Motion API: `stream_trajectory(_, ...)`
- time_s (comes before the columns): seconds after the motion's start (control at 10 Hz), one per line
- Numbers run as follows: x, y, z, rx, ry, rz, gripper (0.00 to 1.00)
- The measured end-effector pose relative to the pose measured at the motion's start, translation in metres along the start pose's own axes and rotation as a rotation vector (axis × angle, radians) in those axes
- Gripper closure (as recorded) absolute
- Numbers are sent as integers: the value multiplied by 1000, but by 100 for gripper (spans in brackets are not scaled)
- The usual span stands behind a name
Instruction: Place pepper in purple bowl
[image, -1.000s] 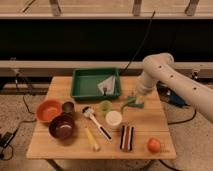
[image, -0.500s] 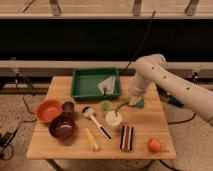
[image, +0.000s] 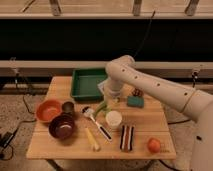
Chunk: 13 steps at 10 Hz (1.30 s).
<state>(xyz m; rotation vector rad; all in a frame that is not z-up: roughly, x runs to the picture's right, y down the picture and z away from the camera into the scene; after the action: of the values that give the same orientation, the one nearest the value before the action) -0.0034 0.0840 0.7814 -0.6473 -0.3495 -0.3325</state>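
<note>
My gripper (image: 107, 99) hangs over the middle of the wooden table (image: 150, 120), just in front of the green tray. It is shut on the slim green pepper (image: 101, 108), which slants down to the left from the gripper, above the table near the spoon. The purple bowl (image: 62, 126) stands at the front left, well to the left of and below the gripper, with nothing in it. The small green cup is hidden behind the gripper and pepper.
An orange bowl (image: 48, 110) and a metal can (image: 68, 107) stand by the purple bowl. A spoon (image: 96, 123), yellow stick (image: 92, 139), white cup (image: 114, 120), striped bar (image: 127, 137), orange fruit (image: 154, 145), teal sponge (image: 135, 102) and green tray (image: 90, 82) share the table.
The arm has swung left from the table's right side to its middle, carrying the pepper with it toward the bowls.
</note>
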Motion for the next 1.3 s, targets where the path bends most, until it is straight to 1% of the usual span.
stream_trajectory(0.3,-73,-22,23,-34,-27,-104,96)
stream_trajectory(0.4,-89,-24,29,-48,-32,-131,96)
stream_trajectory(0.5,-111,-27,39,-64,-42,-169,96)
stream_trajectory(0.7,-135,-25,52,-93,-50,-223,96)
stream_trajectory(0.8,-155,-22,63,-109,-57,-264,92)
stream_trajectory(0.9,-161,-21,65,-112,-58,-275,88)
stream_trajectory(1.0,-165,-16,70,-116,-58,-288,78)
stream_trajectory(1.2,-181,-11,78,-123,-64,-315,53)
stream_trajectory(1.3,-182,-10,79,-124,-65,-318,48)
